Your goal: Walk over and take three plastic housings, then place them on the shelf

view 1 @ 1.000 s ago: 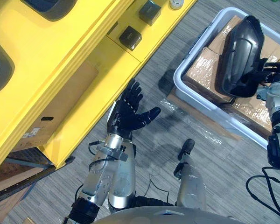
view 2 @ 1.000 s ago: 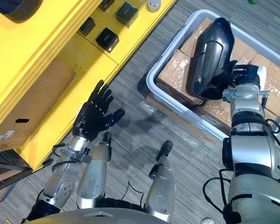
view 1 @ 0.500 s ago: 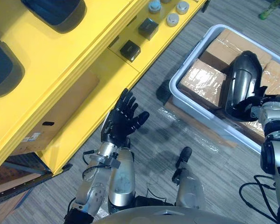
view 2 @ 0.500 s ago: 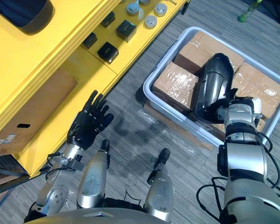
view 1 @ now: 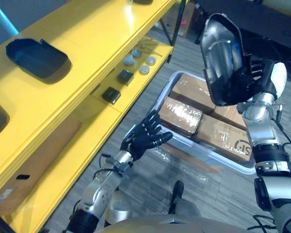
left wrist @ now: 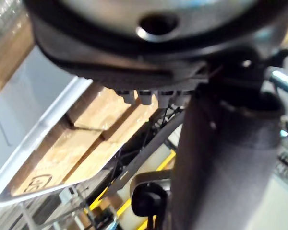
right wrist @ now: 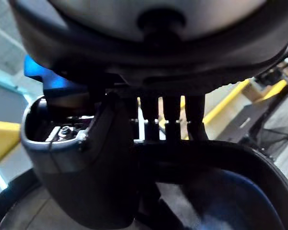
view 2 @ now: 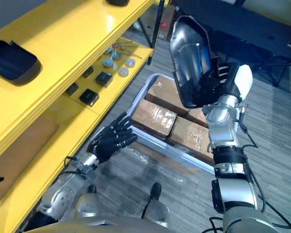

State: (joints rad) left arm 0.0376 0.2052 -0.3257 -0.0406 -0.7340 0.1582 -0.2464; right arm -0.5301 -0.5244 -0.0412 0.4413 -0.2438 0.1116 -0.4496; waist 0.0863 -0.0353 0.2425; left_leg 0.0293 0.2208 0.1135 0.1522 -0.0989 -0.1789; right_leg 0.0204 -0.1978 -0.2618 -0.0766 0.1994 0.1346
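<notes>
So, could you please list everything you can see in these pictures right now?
shelf: one, yellow, on the robot's left.
held plastic housing: one, dark glossy, up high on the robot's right.
shelved plastic housings: three, dark, on the shelf's top; two cut off at the view's edges.
small boxes: four, black, lower shelf level.
round caps: several, silver-grey, beside the small boxes.
large carton: one, brown, under the shelf.
tote: one, pale grey, on the floor.
cardboard boxes: at least three, brown, in the tote.
left robot hand: one, dark, open, holding nothing.
right robot hand: one, dark, curled round the held housing.
</notes>
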